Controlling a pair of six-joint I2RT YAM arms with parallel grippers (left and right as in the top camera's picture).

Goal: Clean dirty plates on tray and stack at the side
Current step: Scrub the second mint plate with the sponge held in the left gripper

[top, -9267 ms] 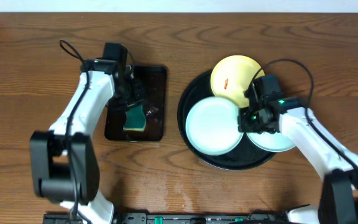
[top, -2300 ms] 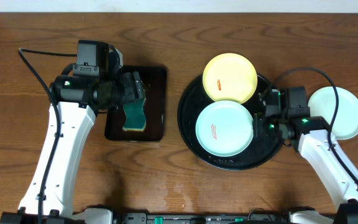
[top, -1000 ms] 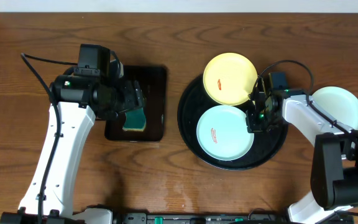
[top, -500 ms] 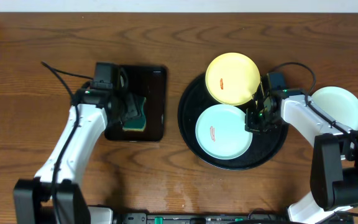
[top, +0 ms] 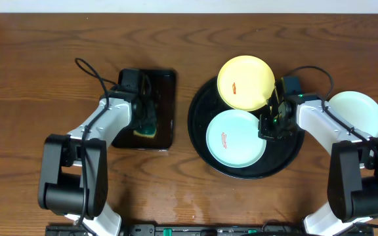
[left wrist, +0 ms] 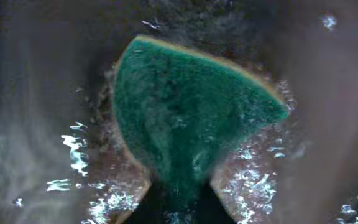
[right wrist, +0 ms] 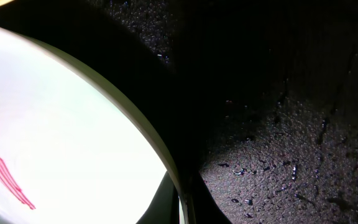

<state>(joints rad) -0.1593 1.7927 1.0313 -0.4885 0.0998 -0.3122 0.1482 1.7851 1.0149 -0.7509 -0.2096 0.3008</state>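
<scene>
On the round black tray (top: 199, 141) lie a pale yellow plate (top: 245, 82) with a red-orange smear and a mint-green plate (top: 236, 137), also smeared. My right gripper (top: 268, 128) is shut on the mint plate's right rim. In the right wrist view the rim of this mint plate (right wrist: 61, 118) runs down between the fingers of the right gripper (right wrist: 185, 208). My left gripper (top: 144, 117) is shut on a green sponge (top: 146, 129) over the small rectangular tray. The left wrist view has the sponge (left wrist: 185, 112) pinched at its near end by the left gripper (left wrist: 179, 208).
A second mint-green plate (top: 354, 113) sits on the wooden table to the right of the round tray. The rectangular black tray (top: 166, 82) at the left is wet, with water droplets (left wrist: 73, 149) glinting around the sponge.
My left gripper has dropped onto the sponge and shut on it. The right gripper has stayed on the mint plate's rim.
</scene>
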